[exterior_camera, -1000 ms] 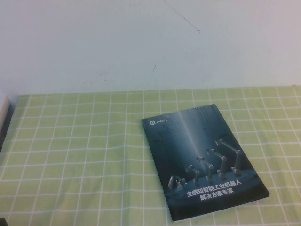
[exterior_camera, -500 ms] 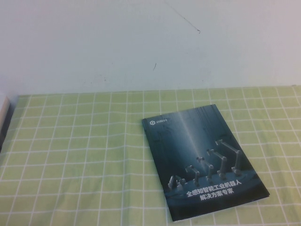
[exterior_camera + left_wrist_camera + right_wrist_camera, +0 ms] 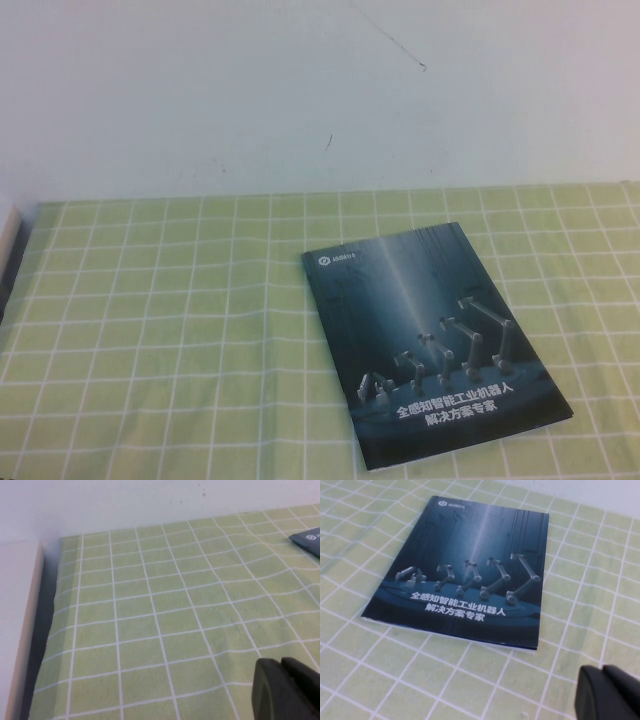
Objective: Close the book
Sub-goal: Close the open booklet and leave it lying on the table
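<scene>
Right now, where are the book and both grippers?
book (image 3: 428,340), high view, cover centre, lying closed.
left gripper (image 3: 281,667), left wrist view, between fingertips, above the cloth (image 3: 150,630).
right gripper (image 3: 603,672), right wrist view, between fingertips, near the book.

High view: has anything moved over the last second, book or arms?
Nothing visibly changed. The book lies closed, cover up, in the same spot on the checked cloth. The left gripper hangs over bare cloth well apart from it, the right gripper over cloth beside it, both with jaws shut, neither in the high view.

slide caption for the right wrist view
Closed book flat on the checked cloth, right pincer over cloth beside it; left pincer over cloth farther off.
</scene>
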Robot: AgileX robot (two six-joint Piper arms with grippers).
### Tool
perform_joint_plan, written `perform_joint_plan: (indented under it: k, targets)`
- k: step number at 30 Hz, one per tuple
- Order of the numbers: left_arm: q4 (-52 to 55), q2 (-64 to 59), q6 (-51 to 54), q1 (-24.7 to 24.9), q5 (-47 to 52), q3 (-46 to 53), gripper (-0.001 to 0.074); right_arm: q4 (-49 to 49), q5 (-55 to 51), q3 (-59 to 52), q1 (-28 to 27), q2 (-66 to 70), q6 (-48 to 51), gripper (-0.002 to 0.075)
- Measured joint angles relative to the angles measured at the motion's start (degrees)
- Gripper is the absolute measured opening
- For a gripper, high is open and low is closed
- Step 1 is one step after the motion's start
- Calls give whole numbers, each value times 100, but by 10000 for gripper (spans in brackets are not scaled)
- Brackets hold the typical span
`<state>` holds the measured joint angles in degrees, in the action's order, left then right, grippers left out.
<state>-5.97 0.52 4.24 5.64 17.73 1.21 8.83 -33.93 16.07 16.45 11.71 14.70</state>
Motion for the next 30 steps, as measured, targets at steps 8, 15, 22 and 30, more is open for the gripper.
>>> perform_joint_plan:
  k: [8,15,22,30]
  targets:
    - [399,19,-529,192,58,-12,-4,0,0,0,0,0,0,-3]
    - [523,19,-779,402,90,-22,-4,0,0,0,0,0,0,-3]
    - [504,19,-820,402,89,-22,-4,0,0,0,0,0,0,-3]
    - [504,19,-832,402,91,-24,-4,0,0,0,0,0,0,-3]
